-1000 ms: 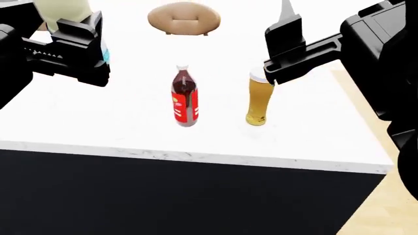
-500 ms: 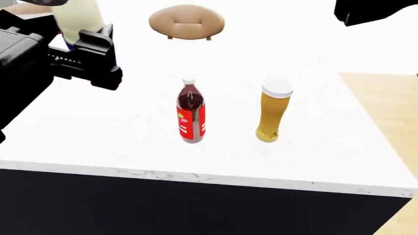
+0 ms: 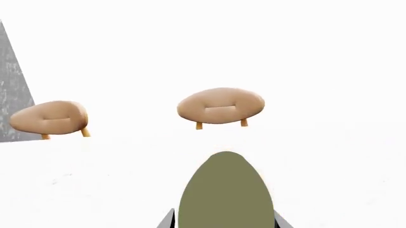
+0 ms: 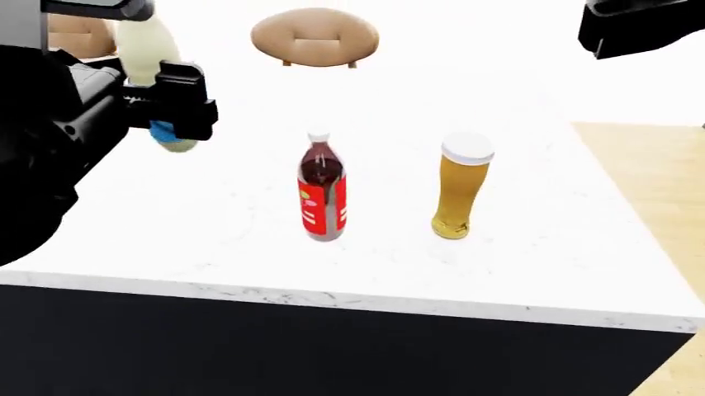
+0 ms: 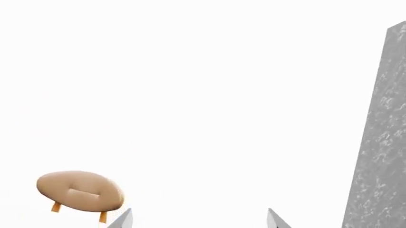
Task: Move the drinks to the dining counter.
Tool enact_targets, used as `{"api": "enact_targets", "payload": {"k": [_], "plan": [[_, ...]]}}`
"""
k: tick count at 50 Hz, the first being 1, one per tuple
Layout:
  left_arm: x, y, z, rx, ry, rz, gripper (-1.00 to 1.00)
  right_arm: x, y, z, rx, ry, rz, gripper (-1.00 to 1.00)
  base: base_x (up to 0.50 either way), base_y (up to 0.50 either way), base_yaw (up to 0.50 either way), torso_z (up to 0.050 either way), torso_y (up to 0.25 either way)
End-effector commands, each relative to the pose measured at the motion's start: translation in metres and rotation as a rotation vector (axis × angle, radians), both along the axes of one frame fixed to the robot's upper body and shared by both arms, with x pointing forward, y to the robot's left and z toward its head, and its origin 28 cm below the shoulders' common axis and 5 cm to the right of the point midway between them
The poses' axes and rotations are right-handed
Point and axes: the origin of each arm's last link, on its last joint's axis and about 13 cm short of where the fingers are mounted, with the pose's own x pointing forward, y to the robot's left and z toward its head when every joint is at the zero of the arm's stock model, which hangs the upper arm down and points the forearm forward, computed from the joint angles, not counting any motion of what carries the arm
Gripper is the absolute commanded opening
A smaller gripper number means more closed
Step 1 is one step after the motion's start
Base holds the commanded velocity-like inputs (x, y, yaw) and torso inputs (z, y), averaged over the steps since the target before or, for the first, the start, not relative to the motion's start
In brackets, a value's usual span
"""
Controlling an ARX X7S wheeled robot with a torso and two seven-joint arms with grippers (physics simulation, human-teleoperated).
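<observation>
The left gripper (image 4: 165, 103) is clamped on the cream bottle (image 4: 149, 49), holding it above the far left part of the dining counter (image 4: 551, 247), its blue label (image 4: 163, 130) just showing below the fingers; in the left wrist view the bottle (image 3: 226, 190) fills the space between the two dark fingers as a rounded olive-cream shape; the cola bottle (image 4: 322, 188) stands upright near the middle of the white marble-look top, well apart from that gripper, its white cap on and dark cola filling it to the neck; its red label (image 4: 322, 206) carries pale markings too small to read; the beer glass (image 4: 461, 186) stands upright just beside it toward the right, full of amber beer under white foam; the right arm (image 4: 639, 25) is raised at the far upper right, well clear of both drinks; in the right wrist view the right gripper (image 5: 199, 219) shows only two pale fingertips (image 5: 121, 219) set wide apart with nothing between them; tan stools (image 4: 315, 35) stand beyond the counter.
</observation>
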Motion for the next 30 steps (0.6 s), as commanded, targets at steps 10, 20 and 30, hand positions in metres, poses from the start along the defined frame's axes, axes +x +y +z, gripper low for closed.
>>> {"api": "enact_targets", "payload": {"k": [10,20,30], "plan": [[0.021,0.012,-0.025,0.058,0.105,0.135,-1.0,0.006,-0.001,-0.01,-0.011,0.028,-0.009,1.0,0.0,0.0,0.0,0.0,0.001],[0.023,0.014,-0.026,0.138,0.143,0.154,-1.0,0.008,-0.001,-0.013,-0.012,0.037,-0.009,1.0,0.0,0.0,0.0,0.0,0.001],[0.022,0.015,-0.023,0.118,0.143,0.16,-1.0,0.01,-0.001,-0.015,-0.017,0.044,-0.01,1.0,0.0,0.0,0.0,0.001,0.002]]}}
